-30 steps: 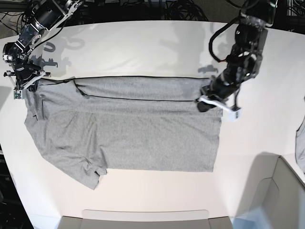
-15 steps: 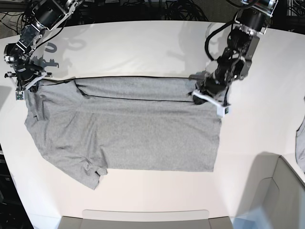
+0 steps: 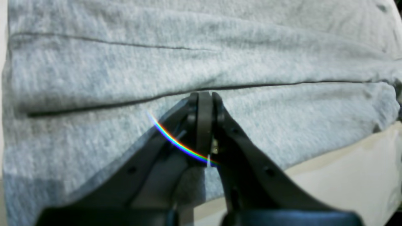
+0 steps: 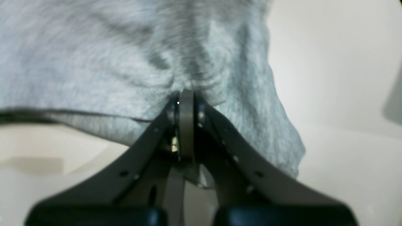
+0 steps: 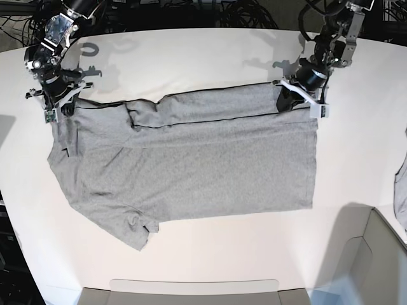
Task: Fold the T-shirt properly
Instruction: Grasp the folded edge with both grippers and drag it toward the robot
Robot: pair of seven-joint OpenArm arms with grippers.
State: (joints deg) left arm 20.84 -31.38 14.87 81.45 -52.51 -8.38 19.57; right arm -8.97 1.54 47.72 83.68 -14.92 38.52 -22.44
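The heather-grey T-shirt (image 5: 191, 165) lies spread on the white table (image 5: 191, 57), its far strip folded over toward me. My left gripper (image 5: 287, 101) is shut on the far right corner of that folded strip. In the left wrist view the closed left gripper (image 3: 204, 94) meets the fold's dark edge on the T-shirt (image 3: 125, 62). My right gripper (image 5: 58, 109) is shut on the far left corner by the sleeve. Seen from the right wrist, the T-shirt (image 4: 94, 62) puckers into the tips of the right gripper (image 4: 186, 92).
A grey bin (image 5: 375, 260) stands at the front right corner, and a flat grey tray (image 5: 191, 289) lies along the front edge. Another piece of grey cloth (image 5: 402, 197) shows at the right edge. Dark cables run behind the table's far side.
Both grippers moved toward the far side and to the right, still shut on the shirt. The whole T-shirt slid right and away with them, and its far edge now slants.
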